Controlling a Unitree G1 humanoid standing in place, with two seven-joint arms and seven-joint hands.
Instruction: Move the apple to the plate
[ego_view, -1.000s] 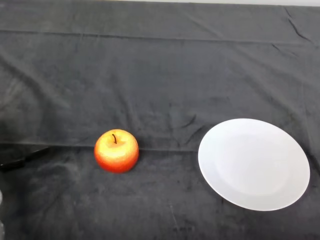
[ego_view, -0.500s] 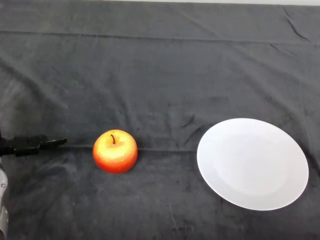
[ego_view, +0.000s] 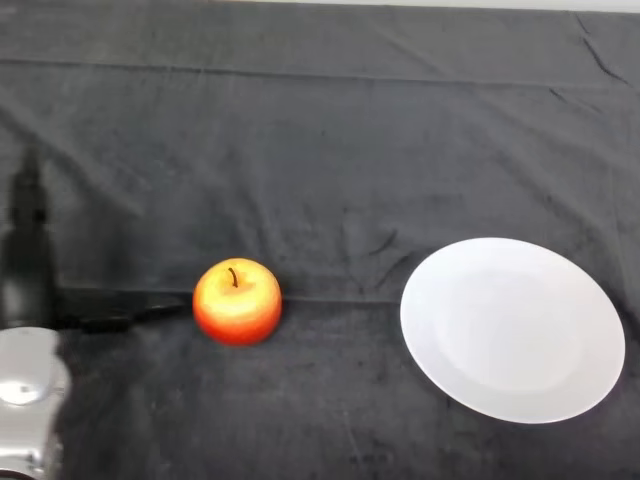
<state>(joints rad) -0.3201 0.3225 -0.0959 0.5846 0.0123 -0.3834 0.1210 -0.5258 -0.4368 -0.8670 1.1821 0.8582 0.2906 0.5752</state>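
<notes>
One reach step underway: your left hand (ego_view: 28, 262), fingers straight, must close round the apple (ego_view: 237, 301) beside its fingertips, plate (ego_view: 512, 328) beyond.

My hand (ego_view: 28, 262): now raised further into view at left, silver forearm (ego_view: 28, 415) newly showing, nearer apple (ego_view: 237, 301).

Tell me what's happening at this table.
The robot's black left hand is raised at the left edge, with one fingertip right beside the red-and-yellow apple, which sits stem-up on the dark cloth. Its fingers are open. The round white plate to the apple's right holds nothing yet.
</notes>
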